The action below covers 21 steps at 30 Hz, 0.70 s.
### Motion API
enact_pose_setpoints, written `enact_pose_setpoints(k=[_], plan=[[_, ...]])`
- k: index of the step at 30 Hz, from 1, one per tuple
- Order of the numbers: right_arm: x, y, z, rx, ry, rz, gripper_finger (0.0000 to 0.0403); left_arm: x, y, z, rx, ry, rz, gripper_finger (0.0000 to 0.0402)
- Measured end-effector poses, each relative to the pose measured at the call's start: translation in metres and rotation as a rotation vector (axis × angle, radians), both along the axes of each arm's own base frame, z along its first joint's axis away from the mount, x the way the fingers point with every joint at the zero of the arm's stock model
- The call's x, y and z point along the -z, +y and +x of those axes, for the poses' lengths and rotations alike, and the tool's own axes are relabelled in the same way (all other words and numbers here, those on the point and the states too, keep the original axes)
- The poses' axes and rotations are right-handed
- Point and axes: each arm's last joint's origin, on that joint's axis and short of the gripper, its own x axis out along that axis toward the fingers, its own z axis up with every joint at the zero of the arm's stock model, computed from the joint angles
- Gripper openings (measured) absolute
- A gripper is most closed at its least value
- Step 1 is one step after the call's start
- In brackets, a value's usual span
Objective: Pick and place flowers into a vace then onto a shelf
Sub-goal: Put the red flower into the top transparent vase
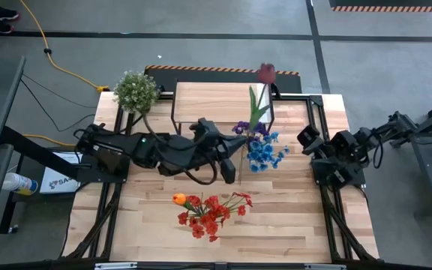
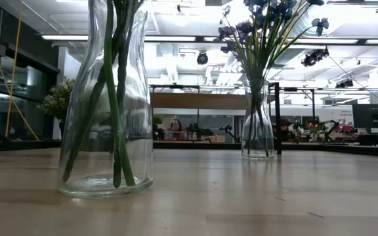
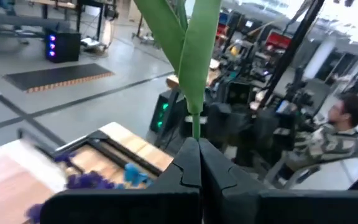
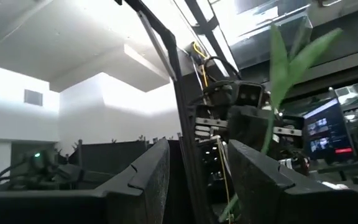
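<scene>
Fingers of my left gripper (image 3: pixel 199 163) pinch the green stem of a maroon flower (image 1: pixel 266 73), holding it upright above the purple and blue flowers (image 1: pixel 265 150), probably to lower it in. My right gripper (image 4: pixel 194 180) moves half spread at the table's right edge. Red flowers (image 1: pixel 210 214) lie near the front; the shelf (image 1: pixel 212 101) stands behind.
</scene>
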Motion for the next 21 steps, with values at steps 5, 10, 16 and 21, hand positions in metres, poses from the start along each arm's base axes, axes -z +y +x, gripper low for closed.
enact_pose_setpoints(k=[5, 10, 16, 21], plan=[[-0.012, 0.005, 0.015, 0.037, 0.042, -0.039, 0.0154, 0.01, -0.005, 0.011, 0.043, 0.016, -0.013, 0.0022], [-0.034, 0.011, 0.032, 0.102, 0.183, -0.161, 0.0154, 0.012, -0.007, 0.015, 0.084, 0.006, -0.029, 0.0022], [-0.059, 0.017, 0.045, 0.14, 0.328, -0.274, 0.0154, 0.014, -0.01, 0.019, 0.11, 0.007, -0.01, 0.0022], [-0.078, 0.018, 0.049, 0.152, 0.361, -0.32, 0.0154, 0.015, -0.01, 0.02, 0.123, 0.024, 0.017, 0.0022]])
